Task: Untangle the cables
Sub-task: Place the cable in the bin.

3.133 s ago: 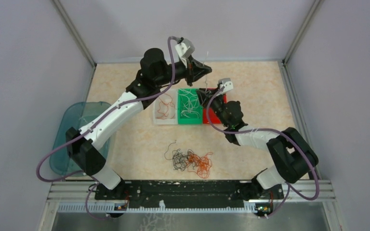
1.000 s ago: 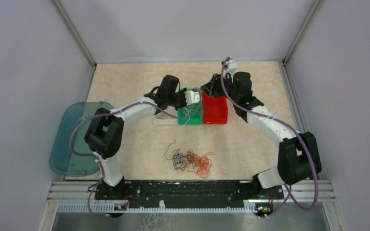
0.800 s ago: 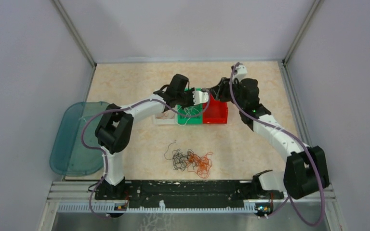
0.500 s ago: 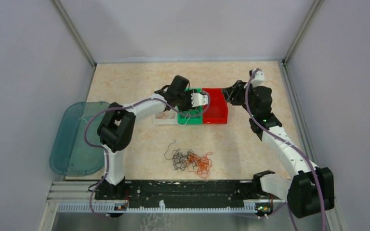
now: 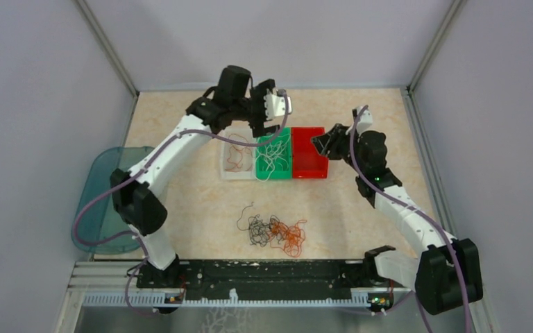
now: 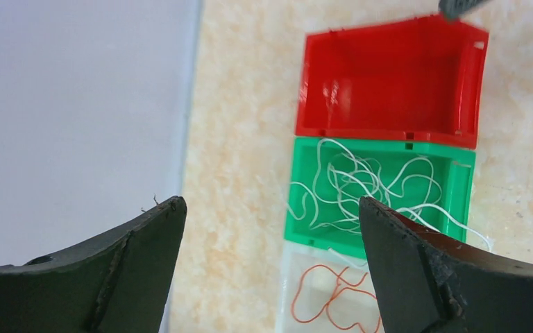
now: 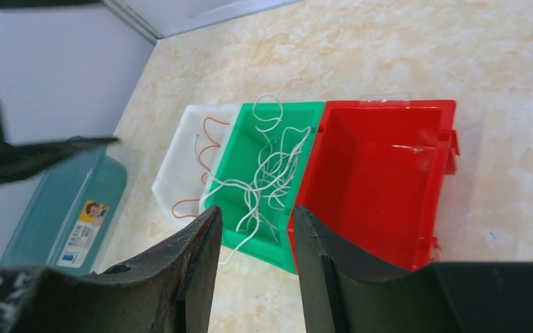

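Note:
A tangle of black and orange cables (image 5: pixel 275 232) lies on the table in front of the bins. White cables (image 5: pixel 273 154) (image 6: pixel 361 182) (image 7: pixel 271 170) fill the green bin (image 5: pixel 283 173) (image 6: pixel 461 201) (image 7: pixel 239 149). Orange cables (image 5: pixel 236 157) (image 6: pixel 333 300) (image 7: pixel 205 149) lie in the white bin (image 5: pixel 225 166) (image 7: pixel 180 156). My left gripper (image 5: pixel 267 126) (image 6: pixel 269 208) hangs wide open above the far end of the green bin, holding nothing. My right gripper (image 5: pixel 319 142) (image 7: pixel 257 211) sits at the right of the red bin (image 5: pixel 310 165) (image 6: pixel 388 76) (image 7: pixel 382 173), jaws apart with nothing between them.
A teal plastic tub (image 5: pixel 104 201) (image 7: pixel 62 211) lies at the table's left edge. The three bins stand side by side in the middle. Grey walls close in the back and both sides.
My left gripper opened over the green bin and rose up and back. My right arm swung from the back of the red bin to its right side.

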`<state>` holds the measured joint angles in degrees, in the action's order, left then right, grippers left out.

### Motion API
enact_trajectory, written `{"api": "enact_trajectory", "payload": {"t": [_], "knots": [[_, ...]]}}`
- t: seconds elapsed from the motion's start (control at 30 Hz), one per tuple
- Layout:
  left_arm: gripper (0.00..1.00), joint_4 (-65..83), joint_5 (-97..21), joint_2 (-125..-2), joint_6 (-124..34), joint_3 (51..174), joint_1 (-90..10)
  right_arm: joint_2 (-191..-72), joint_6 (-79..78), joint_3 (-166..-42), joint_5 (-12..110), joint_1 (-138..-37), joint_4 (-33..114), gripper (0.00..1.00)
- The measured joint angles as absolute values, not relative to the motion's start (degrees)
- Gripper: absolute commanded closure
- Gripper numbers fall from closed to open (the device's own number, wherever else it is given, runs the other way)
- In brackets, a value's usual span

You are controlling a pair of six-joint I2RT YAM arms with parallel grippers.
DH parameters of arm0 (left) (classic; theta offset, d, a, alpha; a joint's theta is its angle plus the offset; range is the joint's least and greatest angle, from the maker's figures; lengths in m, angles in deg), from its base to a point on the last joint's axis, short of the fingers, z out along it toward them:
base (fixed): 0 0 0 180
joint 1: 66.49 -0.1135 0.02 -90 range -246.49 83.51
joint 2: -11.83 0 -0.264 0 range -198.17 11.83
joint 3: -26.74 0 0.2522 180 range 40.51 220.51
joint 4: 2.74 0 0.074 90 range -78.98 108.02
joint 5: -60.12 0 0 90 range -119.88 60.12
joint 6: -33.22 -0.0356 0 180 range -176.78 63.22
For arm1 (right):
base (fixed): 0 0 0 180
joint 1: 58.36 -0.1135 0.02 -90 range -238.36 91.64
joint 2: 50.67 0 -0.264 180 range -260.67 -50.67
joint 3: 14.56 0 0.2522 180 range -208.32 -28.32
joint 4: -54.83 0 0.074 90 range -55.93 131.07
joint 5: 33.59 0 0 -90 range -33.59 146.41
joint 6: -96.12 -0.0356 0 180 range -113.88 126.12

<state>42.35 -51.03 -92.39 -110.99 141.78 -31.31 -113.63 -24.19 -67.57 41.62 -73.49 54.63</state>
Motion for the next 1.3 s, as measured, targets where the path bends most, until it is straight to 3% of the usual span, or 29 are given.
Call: {"api": "enact_trajectory", "payload": {"t": [0.2,0.4,0.57,0.93,1.1,1.3], "knots": [[0.0,46.0,-56.6,-84.5,-108.1,146.2,-34.4,-115.6,-24.5,-66.9,41.7,-79.9,57.9,0.57],[0.0,48.2,-59.8,-83.3,-102.3,149.6,-40.0,-127.5,-20.8,-67.2,40.9,-90.5,62.2,0.5],[0.0,48.7,-61.7,-81.2,-98.5,147.5,-45.2,-136.4,-10.7,-69.8,41.4,-97.0,59.6,0.48],[0.02,45.5,-67.6,-75.3,-92.1,142.2,-52.1,-140.8,19.6,-72.4,49.8,-105.9,57.6,0.44],[0.02,44.1,-69.5,-75.3,-89.6,140.6,-54.0,-144.8,27.0,-74.0,53.8,-107.6,57.3,0.5],[0.02,42.0,-70.9,-75.3,-87.8,139.2,-56.2,-149.4,30.1,-78.7,57.3,-107.8,58.0,0.7]]}}
